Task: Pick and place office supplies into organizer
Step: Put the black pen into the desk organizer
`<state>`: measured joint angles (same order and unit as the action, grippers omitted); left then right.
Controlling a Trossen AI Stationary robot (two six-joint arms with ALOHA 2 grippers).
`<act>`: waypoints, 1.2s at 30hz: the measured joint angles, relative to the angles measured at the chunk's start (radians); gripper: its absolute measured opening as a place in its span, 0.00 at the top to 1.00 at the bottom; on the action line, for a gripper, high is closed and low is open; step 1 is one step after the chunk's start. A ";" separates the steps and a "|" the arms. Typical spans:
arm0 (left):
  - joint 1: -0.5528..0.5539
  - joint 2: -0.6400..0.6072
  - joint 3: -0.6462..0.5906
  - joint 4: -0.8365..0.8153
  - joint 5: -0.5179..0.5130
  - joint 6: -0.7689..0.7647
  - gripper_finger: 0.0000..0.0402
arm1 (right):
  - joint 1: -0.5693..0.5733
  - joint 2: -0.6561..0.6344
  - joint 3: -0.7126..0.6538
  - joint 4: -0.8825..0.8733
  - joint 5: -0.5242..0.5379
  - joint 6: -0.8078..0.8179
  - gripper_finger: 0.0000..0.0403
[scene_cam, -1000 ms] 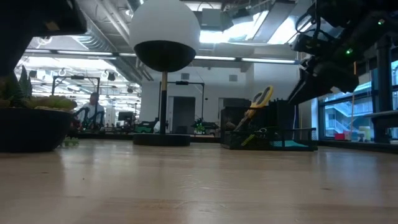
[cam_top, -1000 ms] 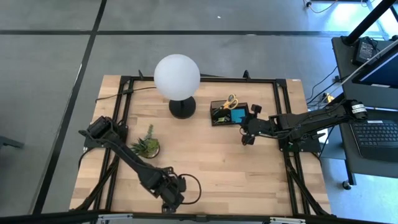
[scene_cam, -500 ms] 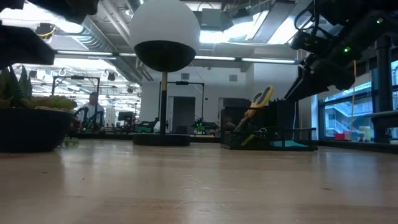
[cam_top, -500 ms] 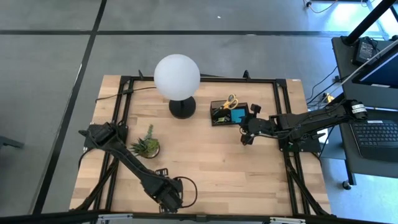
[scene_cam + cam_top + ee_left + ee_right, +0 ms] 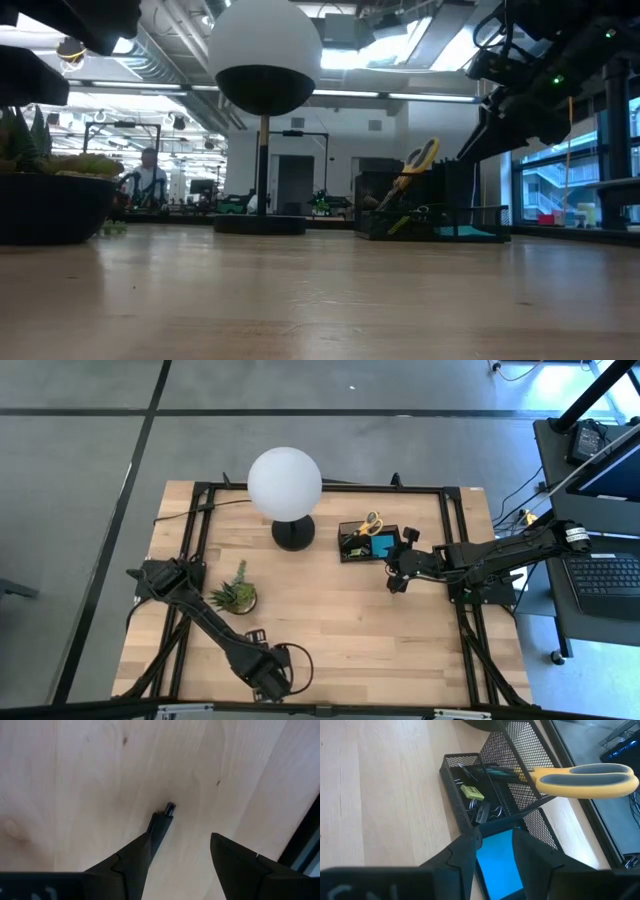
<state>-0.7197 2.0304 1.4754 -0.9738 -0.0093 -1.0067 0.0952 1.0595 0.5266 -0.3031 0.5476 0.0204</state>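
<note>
A black pen (image 5: 164, 817) lies on the wooden table near its front edge. My left gripper (image 5: 180, 837) (image 5: 264, 678) points straight down over it, open. One finger (image 5: 135, 857) hides the pen's lower length, and the other stands apart on bare wood. The black mesh organizer (image 5: 347, 554) (image 5: 454, 815) holds yellow-handled scissors (image 5: 585, 781), a blue sticky-note pad (image 5: 499, 865), a small yellow piece (image 5: 471, 792) and binder clips (image 5: 482, 812). My right gripper (image 5: 393, 565) (image 5: 494, 845) hovers just right of the organizer, open, with nothing between its fingers.
A white globe lamp (image 5: 285, 480) on a round black base (image 5: 293, 532) stands left of the organizer. A small potted plant (image 5: 237, 596) sits at mid-left. A black cable loop (image 5: 303, 665) lies beside my left gripper. Black frame rails (image 5: 455, 560) run along the table's sides.
My left gripper has sunk toward the table and shifted a little toward the left and near edges, tipping to point straight down over the pen. Its fingers stay open. My right arm and the organizer's contents have kept still.
</note>
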 joint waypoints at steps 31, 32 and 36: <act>0.011 0.067 0.005 -0.029 -0.007 0.089 0.51 | 0.000 0.000 0.000 0.004 0.000 -0.002 0.68; 0.015 0.068 0.005 -0.027 0.000 0.088 0.52 | 0.000 0.000 0.000 0.006 0.000 -0.002 0.68; 0.027 0.069 0.004 -0.020 0.040 0.096 0.58 | 0.000 0.000 0.000 0.007 -0.001 -0.002 0.68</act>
<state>-0.6927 2.0999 1.4795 -0.9937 0.0303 -0.9110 0.0952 1.0595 0.5266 -0.2959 0.5470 0.0181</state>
